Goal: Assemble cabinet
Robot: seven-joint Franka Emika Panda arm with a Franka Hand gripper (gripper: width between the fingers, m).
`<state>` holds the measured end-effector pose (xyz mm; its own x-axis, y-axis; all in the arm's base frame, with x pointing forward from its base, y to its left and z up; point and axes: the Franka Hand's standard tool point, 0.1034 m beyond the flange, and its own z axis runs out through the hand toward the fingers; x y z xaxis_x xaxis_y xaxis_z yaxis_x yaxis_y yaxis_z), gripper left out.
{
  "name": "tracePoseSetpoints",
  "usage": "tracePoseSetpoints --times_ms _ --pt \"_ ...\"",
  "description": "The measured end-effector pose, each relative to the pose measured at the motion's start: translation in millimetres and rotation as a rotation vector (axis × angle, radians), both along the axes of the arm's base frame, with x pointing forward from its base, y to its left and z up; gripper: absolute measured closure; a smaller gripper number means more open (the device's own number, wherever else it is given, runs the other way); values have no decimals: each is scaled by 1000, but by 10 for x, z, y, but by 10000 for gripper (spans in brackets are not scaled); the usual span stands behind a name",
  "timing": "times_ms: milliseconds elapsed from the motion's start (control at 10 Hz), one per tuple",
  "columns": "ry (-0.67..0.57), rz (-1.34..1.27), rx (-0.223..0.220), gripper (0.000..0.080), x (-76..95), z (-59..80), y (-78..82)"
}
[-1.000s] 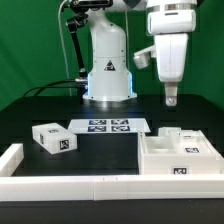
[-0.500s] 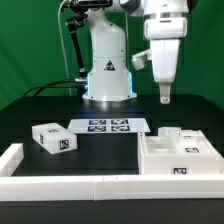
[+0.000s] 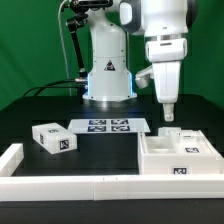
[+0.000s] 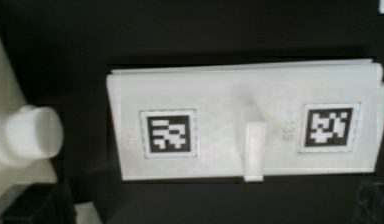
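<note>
Cabinet [image 3: 160, 165] is the biggest white piece. It sits on the desk [image 3: 30, 115] at the exterior view's right, near the front, open side up, with tags on its top and front face. In the wrist view a separate white piece behind the cabinet fills much of the frame, showing two tags with a thin ridge between them. The cabinet's long axis looks to run across the exterior view, left to right.

The jaws hang beyond its far side, pointing down and apart from it, so the white piece behind it lies below and the cabinet nearer the camera. There is only one arm [image 3: 165, 45], so no choice of side. From outside the jaws read as one narrow tip. They are open, and nothing is seen held.

Outward: marker board [image 3: 108, 126] near the cabinet's far left corner, small tagged block [image 3: 53, 139] further left and well apart, rail [image 3: 60, 186] along the front. The cabinet is close behind the rail — touching or not, can't tell. Likely next move is a straight drop onto the white piece behind the cabinet.
</note>
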<state>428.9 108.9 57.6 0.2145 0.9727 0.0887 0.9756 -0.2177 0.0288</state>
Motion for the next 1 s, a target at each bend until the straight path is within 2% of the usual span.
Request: tracePoseSetpoints --times_ms 400,800,900,1000 --pt "29 -10 32 3 -122 -276 52" --pt "52 -9 38 3 -183 -373 77" --pt "53 -9 38 115 -186 -376 79" --pt "53 -8 38 305 -186 -376 80"
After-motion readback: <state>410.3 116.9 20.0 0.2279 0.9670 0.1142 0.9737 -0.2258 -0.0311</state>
